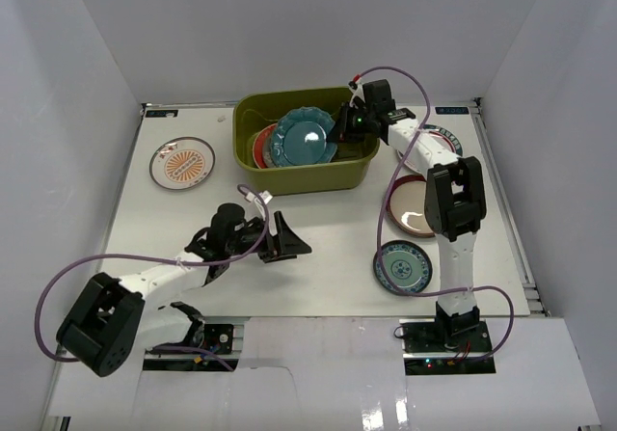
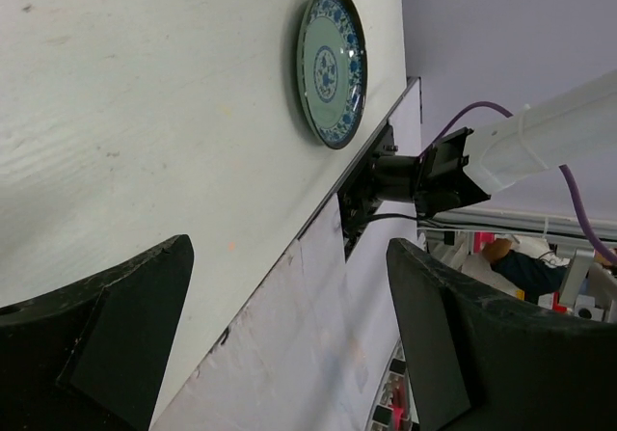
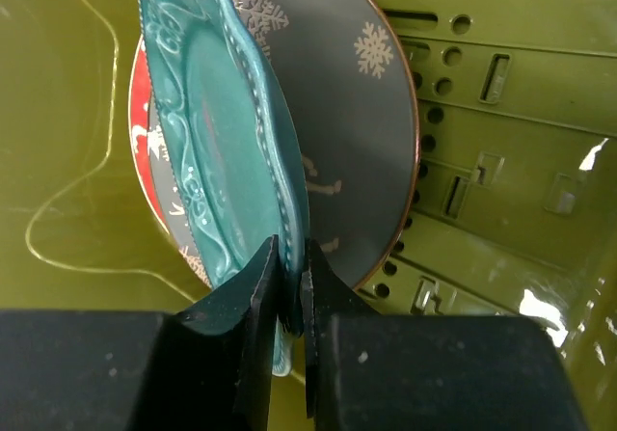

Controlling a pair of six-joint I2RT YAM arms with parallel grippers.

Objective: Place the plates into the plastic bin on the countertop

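1. R gripper point(image 3: 292, 296) pinches teal scalloped plate point(image 3: 217, 161) by its rim.
2. Plate's inside green bin point(image 1: 289, 175), tilted, face up, grey plate point(image 3: 357, 113) right behind.
3. L gripper point(image 2: 289, 291) spread wide, holds nothing, low over table point(image 1: 328, 257).

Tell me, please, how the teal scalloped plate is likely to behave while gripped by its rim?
The teal scalloped plate looks rigid and glazed, so it probably will not flex but may slip or pivot, since the right gripper pinches only its rim. It looks ceramic, so knocking the grey plate could chip it.
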